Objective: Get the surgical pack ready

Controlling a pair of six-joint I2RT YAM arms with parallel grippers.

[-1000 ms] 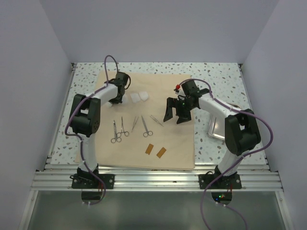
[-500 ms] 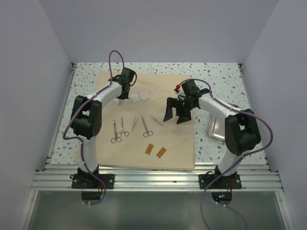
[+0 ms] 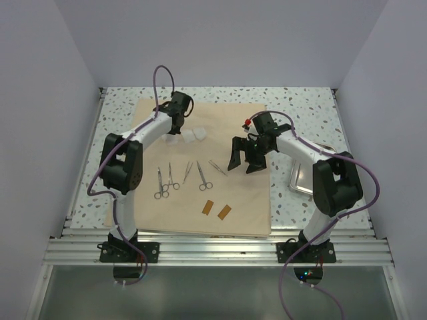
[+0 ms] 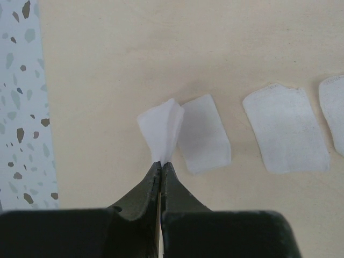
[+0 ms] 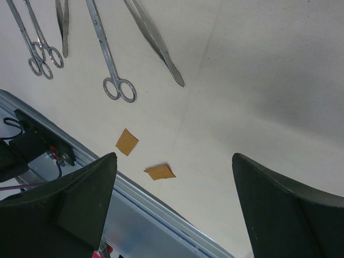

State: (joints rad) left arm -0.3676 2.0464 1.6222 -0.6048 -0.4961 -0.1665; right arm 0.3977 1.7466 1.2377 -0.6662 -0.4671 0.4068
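The surgical pack (image 3: 247, 193) is the large tan cloth spread flat across the table; it also fills the left wrist view as the tan cloth (image 4: 134, 64). My left gripper (image 3: 175, 131) hangs over its far left part, shut on the corner of a white gauze square (image 4: 160, 129) that stands pinched up off the cloth at the fingertips (image 4: 161, 163). More gauze squares (image 4: 204, 137) (image 4: 285, 129) lie flat to its right. My right gripper (image 3: 242, 163) hovers open over the cloth's right half, nothing between its jaws (image 5: 173, 156).
Scissors (image 3: 204, 177) (image 5: 112, 70), forceps (image 3: 217, 167) (image 5: 156, 40) and another scissor pair (image 3: 161, 184) lie mid-cloth. Two orange squares (image 3: 209, 207) (image 3: 224, 212) sit near the front edge. A steel tray (image 3: 301, 179) lies on the speckled table (image 3: 300, 107) at the right. An aluminium rail (image 3: 213, 252) runs along the front.
My left wrist has shifted right and toward the back, and its jaws have closed fully on the gauze. The right arm has not moved.
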